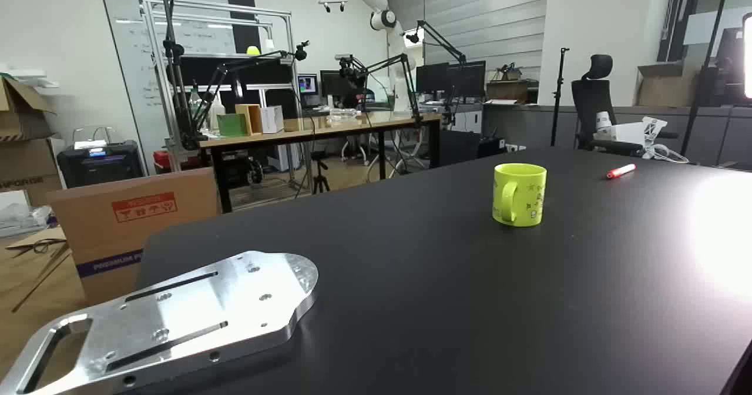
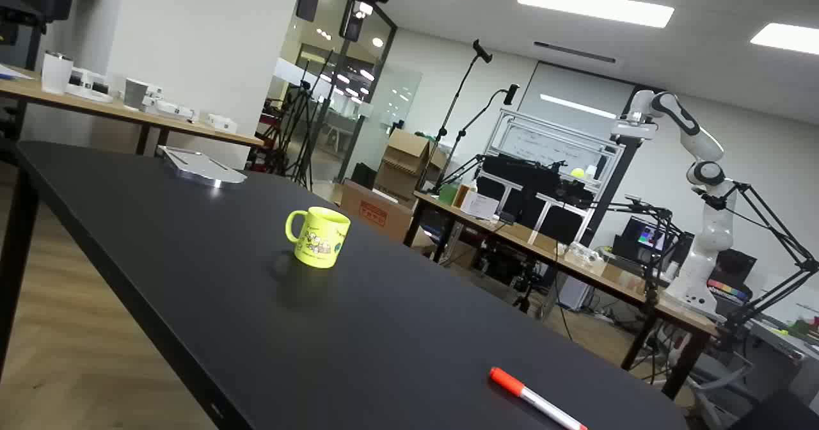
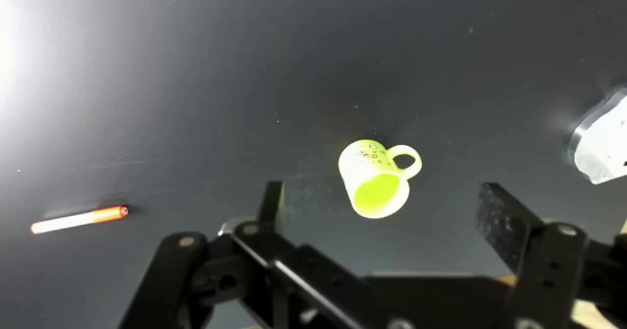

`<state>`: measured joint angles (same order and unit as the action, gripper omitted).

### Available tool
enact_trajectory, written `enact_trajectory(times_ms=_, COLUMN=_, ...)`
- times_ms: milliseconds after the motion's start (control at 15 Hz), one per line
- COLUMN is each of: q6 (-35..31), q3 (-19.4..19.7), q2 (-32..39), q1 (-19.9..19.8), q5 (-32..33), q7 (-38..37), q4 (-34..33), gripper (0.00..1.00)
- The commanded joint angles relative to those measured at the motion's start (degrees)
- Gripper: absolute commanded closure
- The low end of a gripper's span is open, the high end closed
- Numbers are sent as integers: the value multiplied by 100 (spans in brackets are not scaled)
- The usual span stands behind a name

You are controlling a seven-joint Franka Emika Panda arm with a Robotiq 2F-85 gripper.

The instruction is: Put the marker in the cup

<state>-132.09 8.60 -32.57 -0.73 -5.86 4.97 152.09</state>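
The red-and-white marker lies flat on the black table in both exterior views (image 1: 621, 171) (image 2: 537, 399). In the wrist view the marker (image 3: 78, 220) lies at the far left, outside the fingers. The yellow-green cup stands upright with its handle in both exterior views (image 1: 519, 195) (image 2: 320, 237). In the wrist view the cup (image 3: 365, 165) shows between the fingertips in the picture, its inside looking empty. My gripper (image 3: 382, 187) is wide open with nothing between its fingers. In an exterior view the gripper (image 2: 328, 25) hangs high above the table, apart from cup and marker.
A silver metal plate (image 1: 200, 313) lies on the black table (image 1: 446, 301) on the cup's side away from the marker. It also shows in the wrist view (image 3: 605, 145). Another white robot arm (image 2: 710, 225) stands at a back bench. A cardboard box (image 1: 135, 218) stands beyond the table edge.
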Motion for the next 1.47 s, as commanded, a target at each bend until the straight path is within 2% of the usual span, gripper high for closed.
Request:
enact_trajectory(times_ms=0, q6=22, q3=-66, q2=6, q1=-70, q5=-47, q7=36, q4=-11, gripper=0)
enact_trajectory(times_ms=733, q6=22, q3=-67, q2=25, q1=-70, q5=-47, q7=37, q4=7, gripper=0)
enact_trajectory(times_ms=1133, q6=-303, q3=39, q2=1176, q1=-352, q5=31, q7=-341, q4=-847, gripper=0)
enact_trajectory(times_ms=1333, q6=-179, q3=174, q2=1175, q1=-269, q5=-92, q7=-134, q4=-873, gripper=0)
enact_trajectory(times_ms=1400, q6=6, q3=-66, q2=50, q1=-76, q5=-48, q7=24, q4=3, gripper=0)
